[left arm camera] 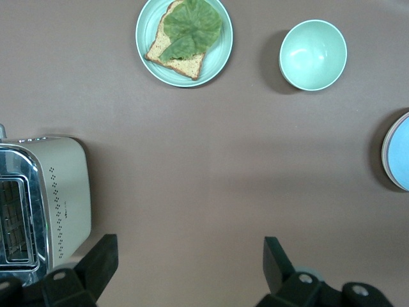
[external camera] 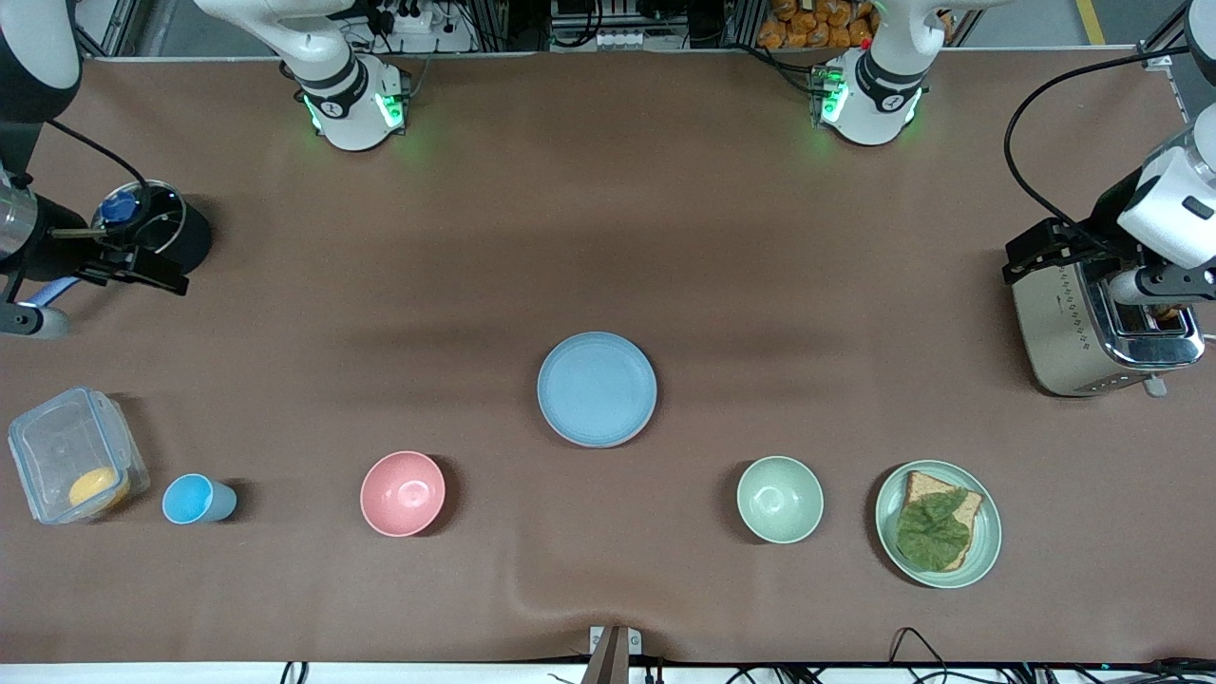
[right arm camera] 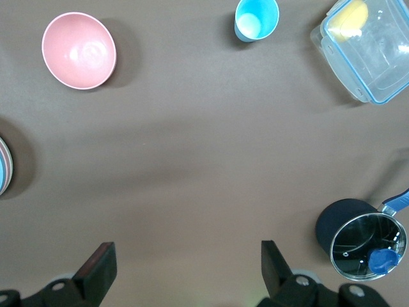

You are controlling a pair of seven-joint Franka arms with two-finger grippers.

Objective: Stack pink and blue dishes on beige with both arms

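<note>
Five things are lined up nearest the front camera. From the right arm's end they are a clear, boxy plastic container with something yellow inside, a small blue cup, a deep, round pink bowl, a pale green bowl, and a green plate carrying bread and crinkled lettuce.

Farther off, mid-table, the flat, round, matte blue plate is seen lying on top of a stack. A thin pink plate edge is shown under it, and the beige one cannot be made out for certain.

Farther still, a shiny metal toaster is stood at the left arm's end. A dark, round pot with a blue handle is stood at the right arm's end.

The left gripper is held beside the toaster, jaws spread wide, with nothing grasped. The right gripper is held beside the pot, likewise released and empty. The brown tabletop is smooth and matte.
</note>
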